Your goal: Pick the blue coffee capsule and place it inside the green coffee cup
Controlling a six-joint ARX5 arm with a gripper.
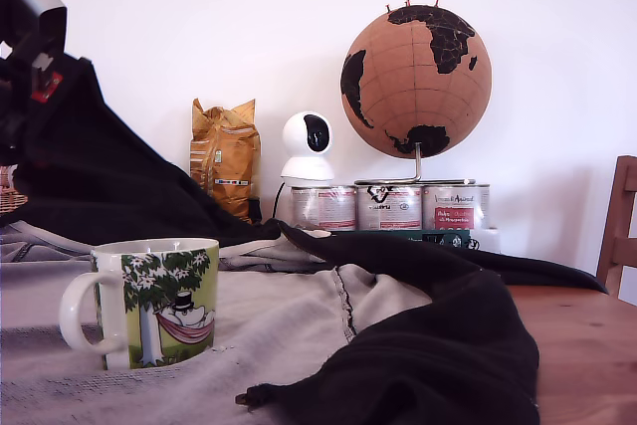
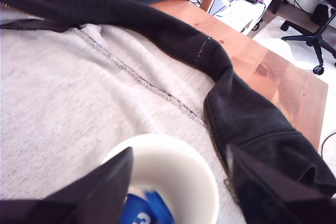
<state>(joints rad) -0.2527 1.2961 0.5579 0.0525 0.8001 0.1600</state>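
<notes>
The tool (image 2: 178, 192) is held spread above the green coffee cup (image 2: 173, 177), inside which the blue coffee capsule (image 2: 144, 208) is seen. The cup could be clipped and tipped on the soft cloth (image 2: 68, 103) if the tool is withdrawn carelessly.

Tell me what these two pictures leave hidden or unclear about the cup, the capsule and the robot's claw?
- Blue capsule: blurred in the wrist view, partly behind a finger; in the exterior view the green coffee cup wall hides it.
- Gripper: its fingers are cut off by the wrist view's edge; the exterior view shows only part of it.
- Tin labels: too small to read.
</notes>
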